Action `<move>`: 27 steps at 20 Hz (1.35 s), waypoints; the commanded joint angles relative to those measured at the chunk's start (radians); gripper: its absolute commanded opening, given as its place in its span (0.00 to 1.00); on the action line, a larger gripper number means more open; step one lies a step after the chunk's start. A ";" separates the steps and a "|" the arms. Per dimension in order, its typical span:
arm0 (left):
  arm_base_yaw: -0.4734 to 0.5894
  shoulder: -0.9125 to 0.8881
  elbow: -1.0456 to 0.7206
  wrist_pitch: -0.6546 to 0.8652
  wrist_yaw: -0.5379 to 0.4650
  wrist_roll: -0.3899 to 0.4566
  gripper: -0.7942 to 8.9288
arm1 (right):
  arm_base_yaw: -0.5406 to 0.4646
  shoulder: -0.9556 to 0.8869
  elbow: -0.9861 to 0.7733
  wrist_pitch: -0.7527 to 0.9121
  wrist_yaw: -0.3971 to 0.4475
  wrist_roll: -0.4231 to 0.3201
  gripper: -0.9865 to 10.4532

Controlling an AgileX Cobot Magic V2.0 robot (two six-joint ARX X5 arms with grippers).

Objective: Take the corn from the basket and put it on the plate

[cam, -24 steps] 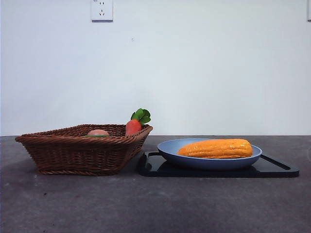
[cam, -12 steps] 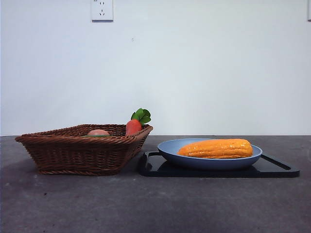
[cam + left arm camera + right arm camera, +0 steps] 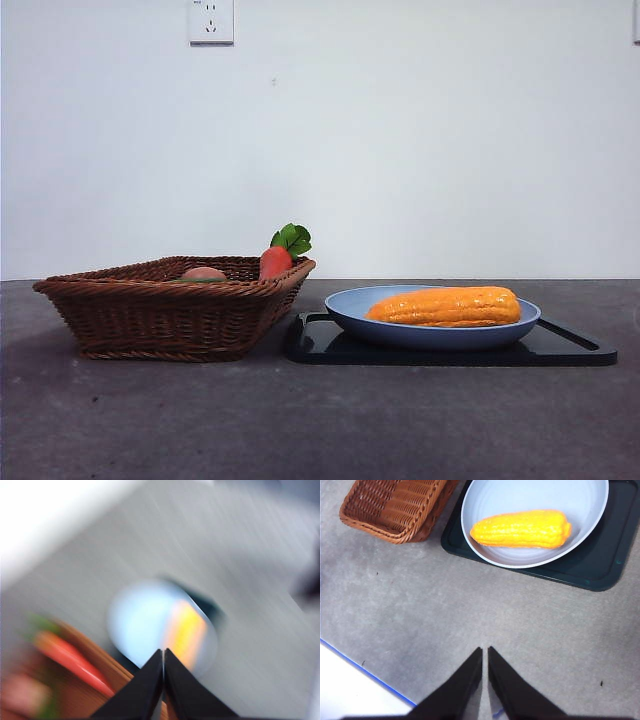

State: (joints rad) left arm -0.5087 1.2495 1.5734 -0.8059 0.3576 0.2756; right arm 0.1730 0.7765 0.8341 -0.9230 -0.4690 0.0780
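Nothing on the table has shifted since a second ago: corn, plate and basket sit where they were. Starting from my grippers, the left gripper [image 3: 163,652] has its jaws pressed together on nothing; its view is badly blurred. My right gripper [image 3: 485,651] hangs above bare grey table [image 3: 420,630], jaws nearly touching and empty, well apart from the dishes.

Moving outward, I see one corn [image 3: 446,306] lying on its side in the single light-blue plate [image 3: 345,305], lengthwise across it and inside the rim. That plate rests on one flat black tray [image 3: 570,345]. Just beside the tray's edge stands the one wicker basket [image 3: 160,320]; I cannot tell whether they touch. Inside the basket I count one carrot [image 3: 273,262] with green leaves leaning at the corner nearest the plate, and one small peach-coloured item [image 3: 203,272] barely clearing the rim. On the wall behind I count one socket [image 3: 211,20]. No arm blocks the front view.
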 commanded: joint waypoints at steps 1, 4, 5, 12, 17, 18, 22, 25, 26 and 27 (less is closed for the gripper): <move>0.076 -0.098 -0.060 0.158 0.000 0.019 0.09 | 0.002 0.006 0.005 0.010 -0.001 -0.011 0.09; 0.237 -0.296 -0.280 0.434 0.000 -0.062 0.09 | 0.002 0.006 0.005 0.010 -0.001 -0.011 0.09; 0.288 -0.364 -0.367 0.502 0.000 -0.087 0.09 | 0.002 0.006 0.005 0.010 -0.001 -0.011 0.09; 0.483 -0.781 -0.923 0.710 -0.130 -0.116 0.09 | 0.002 0.006 0.005 0.010 -0.001 -0.011 0.09; 0.520 -0.987 -1.216 0.728 -0.172 -0.202 0.09 | 0.002 0.006 0.005 0.010 -0.001 -0.011 0.09; 0.523 -1.021 -1.265 0.727 -0.183 -0.219 0.09 | 0.002 0.006 0.005 0.010 -0.001 -0.011 0.09; 0.525 -1.141 -1.419 0.719 -0.210 -0.244 0.09 | 0.002 0.006 0.005 0.010 -0.001 -0.011 0.09; 0.525 -1.202 -1.489 0.700 -0.210 -0.244 0.09 | 0.002 0.006 0.005 0.010 -0.001 -0.011 0.09; 0.525 -1.223 -1.512 0.690 -0.210 -0.244 0.09 | 0.002 0.006 0.005 0.010 -0.001 -0.011 0.09; 0.525 -1.239 -1.528 0.683 -0.210 -0.244 0.09 | 0.002 0.006 0.005 0.010 -0.001 -0.011 0.09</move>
State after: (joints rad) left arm 0.0139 0.0082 0.0444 -0.1326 0.1524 0.0372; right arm 0.1730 0.7765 0.8341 -0.9230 -0.4690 0.0776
